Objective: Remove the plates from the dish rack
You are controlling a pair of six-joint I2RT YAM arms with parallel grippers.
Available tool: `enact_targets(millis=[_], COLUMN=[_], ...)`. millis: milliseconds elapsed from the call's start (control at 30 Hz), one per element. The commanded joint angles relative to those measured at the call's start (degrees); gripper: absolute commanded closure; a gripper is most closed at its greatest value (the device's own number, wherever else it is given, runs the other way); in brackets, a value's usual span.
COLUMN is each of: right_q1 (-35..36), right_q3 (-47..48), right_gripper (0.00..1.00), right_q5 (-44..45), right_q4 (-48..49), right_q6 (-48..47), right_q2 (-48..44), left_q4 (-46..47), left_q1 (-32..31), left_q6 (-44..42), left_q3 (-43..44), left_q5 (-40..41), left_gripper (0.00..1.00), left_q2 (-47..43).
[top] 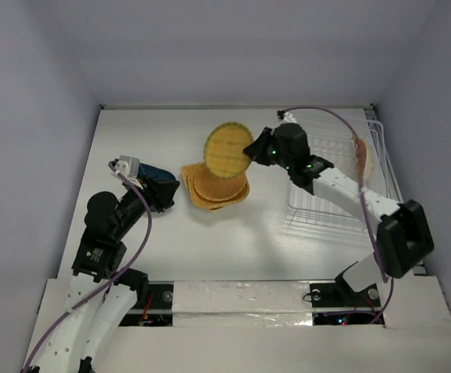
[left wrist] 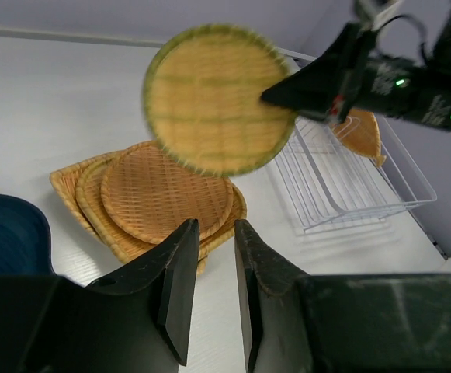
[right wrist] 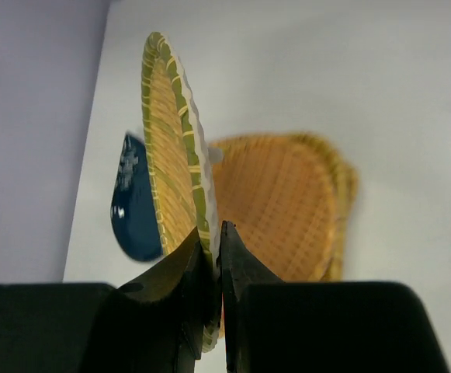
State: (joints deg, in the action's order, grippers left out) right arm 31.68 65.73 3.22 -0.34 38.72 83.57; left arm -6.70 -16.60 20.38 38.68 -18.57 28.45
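A: Right claw (top: 250, 149)?
B: Clamped on the rim of the round plate (top: 227, 149), held on edge, upper centre, above the stack of plates (top: 216, 190) on the tabletop (top: 209, 256).
A: Left claw (left wrist: 213, 233)?
B: Slightly parted, empty, beside the blue dish (left wrist: 8, 233).
A: Dish rack (top: 310, 206)?
B: Right side, one tan plate (top: 361, 159) standing inside.

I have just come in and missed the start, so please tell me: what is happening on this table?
The right gripper is shut on the rim of a round green-edged plate and holds it on edge in the air over the stack of woven plates on the table. One more woven plate stands in the dish rack. The left gripper is empty, slightly open, beside the dark blue dish.
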Motion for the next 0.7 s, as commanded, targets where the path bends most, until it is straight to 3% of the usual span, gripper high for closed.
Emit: enact_targets(millis=[0, 233, 667], right_q1=[2.5, 4.4, 4.4], right_q3=[0.3, -2.1, -6.8], right_gripper=[1.0, 0.98, 0.9], right_q5=[-11.6, -13.2, -8.9], right_q4=[11.0, 15.5, 16.6], right_q6=[9.8, 12.6, 13.6], right_q2=[4.2, 10.8, 13.7], left_q4=[2.0, 2.0, 2.2], left_q1=[0.8, 0.8, 1.3], left_q6=[-0.6, -0.6, -0.5], left_q3=[2.5, 2.6, 2.3], left_q5=[-0.2, -0.1, -0.7], left_gripper=[0.77, 0.77, 0.76], left_q2=[0.5, 0.9, 1.0])
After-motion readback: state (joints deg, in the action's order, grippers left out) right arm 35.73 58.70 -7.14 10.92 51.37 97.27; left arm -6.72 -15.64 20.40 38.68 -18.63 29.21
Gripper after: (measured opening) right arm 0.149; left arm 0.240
